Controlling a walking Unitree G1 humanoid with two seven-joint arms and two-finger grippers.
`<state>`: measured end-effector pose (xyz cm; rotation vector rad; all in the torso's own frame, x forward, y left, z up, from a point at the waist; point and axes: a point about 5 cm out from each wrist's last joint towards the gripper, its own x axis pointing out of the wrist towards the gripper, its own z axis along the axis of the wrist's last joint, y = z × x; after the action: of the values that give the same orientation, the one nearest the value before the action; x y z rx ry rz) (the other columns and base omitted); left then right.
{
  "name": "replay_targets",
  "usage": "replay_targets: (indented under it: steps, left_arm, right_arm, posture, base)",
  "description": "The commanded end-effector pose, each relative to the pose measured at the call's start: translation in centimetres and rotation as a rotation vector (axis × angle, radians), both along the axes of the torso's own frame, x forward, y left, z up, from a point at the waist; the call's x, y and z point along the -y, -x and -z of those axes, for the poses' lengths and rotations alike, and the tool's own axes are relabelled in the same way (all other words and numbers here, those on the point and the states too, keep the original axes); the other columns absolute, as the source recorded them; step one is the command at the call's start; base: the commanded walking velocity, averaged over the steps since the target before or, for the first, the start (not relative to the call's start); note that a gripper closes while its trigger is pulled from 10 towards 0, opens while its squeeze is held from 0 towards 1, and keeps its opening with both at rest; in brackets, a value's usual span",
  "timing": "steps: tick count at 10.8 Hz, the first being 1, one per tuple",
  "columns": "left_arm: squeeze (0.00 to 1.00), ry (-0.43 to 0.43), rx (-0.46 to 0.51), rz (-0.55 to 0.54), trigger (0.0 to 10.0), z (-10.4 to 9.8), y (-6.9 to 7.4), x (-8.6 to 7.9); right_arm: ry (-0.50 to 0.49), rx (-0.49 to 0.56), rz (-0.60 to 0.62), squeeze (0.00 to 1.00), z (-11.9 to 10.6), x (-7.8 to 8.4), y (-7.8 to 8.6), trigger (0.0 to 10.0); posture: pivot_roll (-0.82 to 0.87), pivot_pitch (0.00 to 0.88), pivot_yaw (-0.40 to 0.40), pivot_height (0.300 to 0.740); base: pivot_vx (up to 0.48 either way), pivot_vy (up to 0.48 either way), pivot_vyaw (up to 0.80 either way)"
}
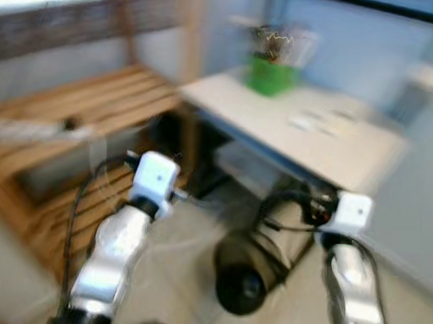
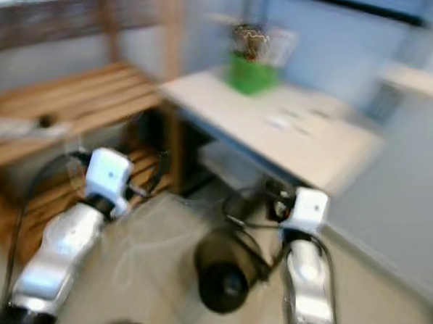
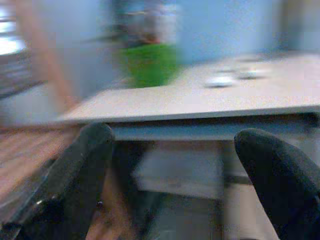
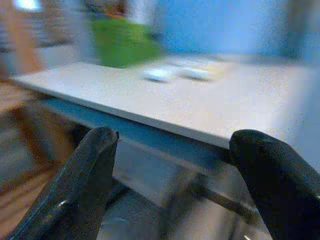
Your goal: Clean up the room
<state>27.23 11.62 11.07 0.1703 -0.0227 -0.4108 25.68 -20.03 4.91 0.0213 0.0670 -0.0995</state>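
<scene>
The views are blurred by motion. A low white table (image 1: 305,137) stands ahead, with a green container (image 1: 270,74) at its far corner and a few small pale items (image 1: 316,122) on top. My left gripper (image 3: 175,137) is open and holds nothing, facing the table's edge from above its height. My right gripper (image 4: 176,137) is open too, higher than the table's front edge (image 4: 150,127). Both silver arms, left (image 1: 121,244) and right (image 1: 352,278), reach forward over the floor.
A slatted wooden bench (image 1: 81,104) runs along the left. A dark round object (image 1: 246,280) lies on the pale floor between my arms, in front of the table. A pale box (image 1: 249,164) sits under the table. A blue-grey wall (image 1: 424,209) closes the right side.
</scene>
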Motion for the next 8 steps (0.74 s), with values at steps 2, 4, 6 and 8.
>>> replay_targets:
  steps: [2, 4, 6, 8]
  left_arm:
    - [0.0, 0.014, -0.091, -0.039, 10.0, 2.1, -0.6, -1.8]
    - [0.0, 0.113, -0.121, -0.077, 10.0, 2.7, 0.3, -2.9]
    - [0.0, 0.107, -0.092, -0.062, 10.0, 2.4, -0.1, -2.2]
    - [0.0, 0.105, -0.084, -0.043, 10.0, 2.3, -0.3, -2.0]
  right_arm:
    - [-0.011, -0.035, -0.037, 0.0, 0.5, -0.8, 0.2, 10.0]
    - [0.008, -0.029, -0.065, 0.0, 0.3, -0.7, 0.5, 10.0]
    - [0.034, -0.027, -0.057, 0.0, 0.4, -0.5, 0.9, 10.0]
    - [0.031, -0.042, -0.071, 0.0, 0.7, -0.8, 1.1, 10.0]
  posture:
    - [-0.05, 0.0, 0.045, 0.724]
    - [-0.06, 0.0, 0.036, 0.724]
    - [-0.05, 0.0, 0.029, 0.724]
    - [-0.06, 0.0, 0.033, 0.724]
  base:
    - [0.0, 0.0, -0.77]
    - [0.0, 0.0, -0.77]
    - [0.0, 0.0, -0.77]
    - [0.0, 0.0, -0.77]
